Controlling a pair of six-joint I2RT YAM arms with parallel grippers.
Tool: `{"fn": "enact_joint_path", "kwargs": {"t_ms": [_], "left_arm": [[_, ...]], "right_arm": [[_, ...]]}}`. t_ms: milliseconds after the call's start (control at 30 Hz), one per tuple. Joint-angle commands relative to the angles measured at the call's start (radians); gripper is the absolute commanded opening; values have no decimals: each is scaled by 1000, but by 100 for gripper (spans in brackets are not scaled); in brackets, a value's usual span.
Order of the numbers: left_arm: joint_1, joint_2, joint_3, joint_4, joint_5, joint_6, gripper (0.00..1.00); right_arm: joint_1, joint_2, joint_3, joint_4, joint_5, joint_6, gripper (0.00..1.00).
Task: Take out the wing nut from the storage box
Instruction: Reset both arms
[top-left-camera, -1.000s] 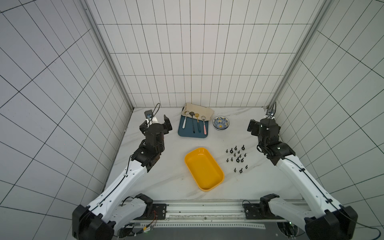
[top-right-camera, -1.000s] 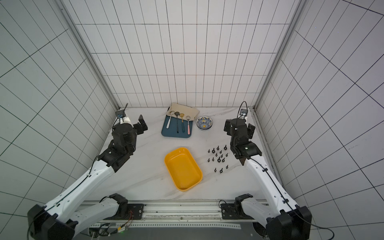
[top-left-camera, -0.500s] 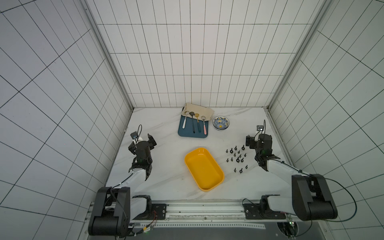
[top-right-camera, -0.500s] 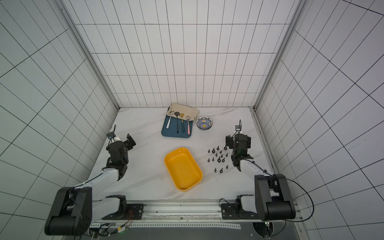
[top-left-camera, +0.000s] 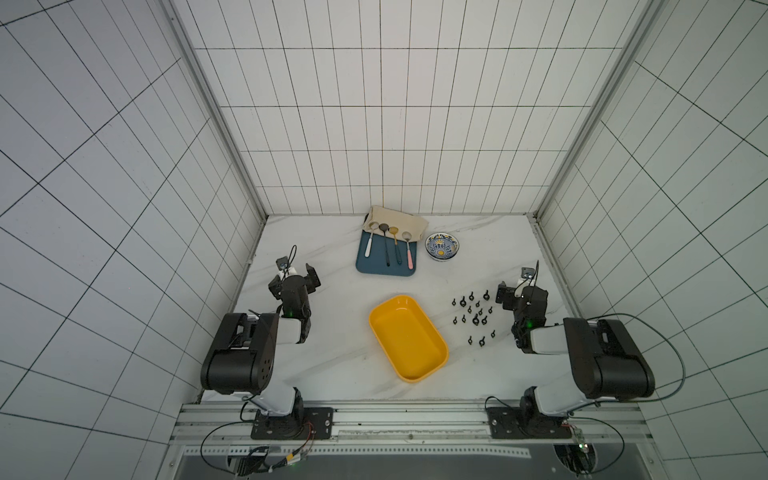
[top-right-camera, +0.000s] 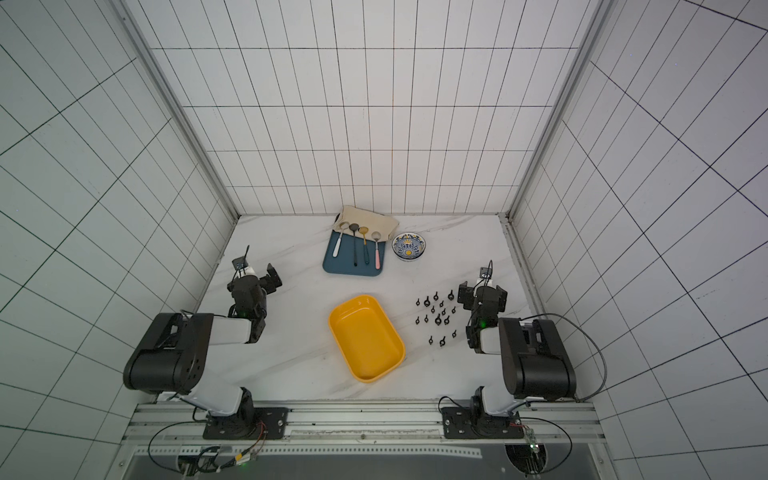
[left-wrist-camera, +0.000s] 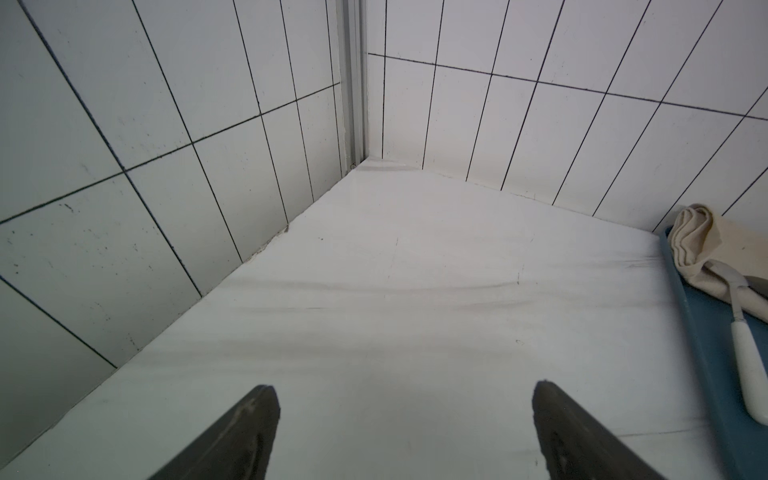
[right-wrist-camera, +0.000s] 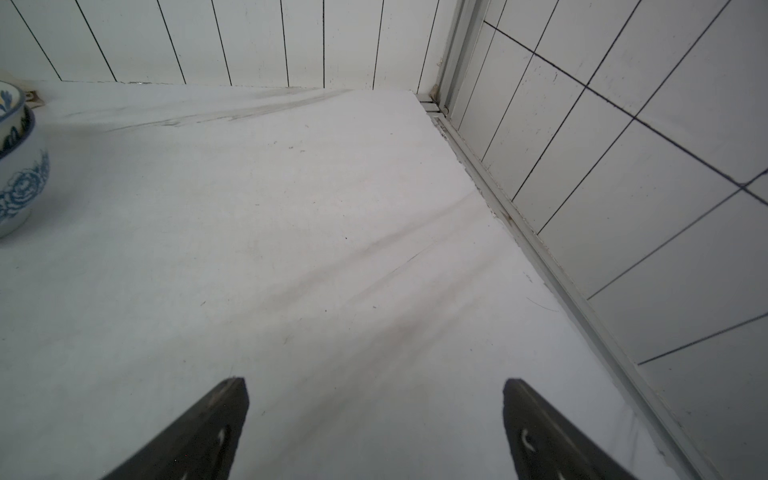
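- Left wrist view: our left claw (left-wrist-camera: 403, 386) gapes wide over the desk (left-wrist-camera: 415, 270), gripping nothing.
- Right wrist view: our right claw (right-wrist-camera: 374, 380) is likewise spread, gripping nothing.
- In both top views we see the box (top-left-camera: 407, 338) mid-desk. Wing nuts (top-left-camera: 476, 318) lie scattered outside it at its 3 o'clock, near the right claw.
- We see the tray (top-left-camera: 376, 268) at the box's 12 o'clock.

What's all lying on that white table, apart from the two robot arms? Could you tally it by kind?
Black wing nuts: 15, as best I can count, all on the table
Spoons: 4
Yellow storage box: 1
Blue tray: 1
Patterned bowls: 2
Beige cloth: 1
Total: 24
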Motion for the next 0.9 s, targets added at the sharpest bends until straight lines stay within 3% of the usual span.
{"fn": "enact_joint_path", "kwargs": {"t_ms": [0, 867], "left_arm": [[-2, -14, 11, -38, 14, 12, 98], [-9, -12, 12, -34, 8, 18, 98]], "right_arm": [[-13, 0, 72, -50, 5, 38, 99], [-36, 2, 91, -82, -8, 60, 99]]}}
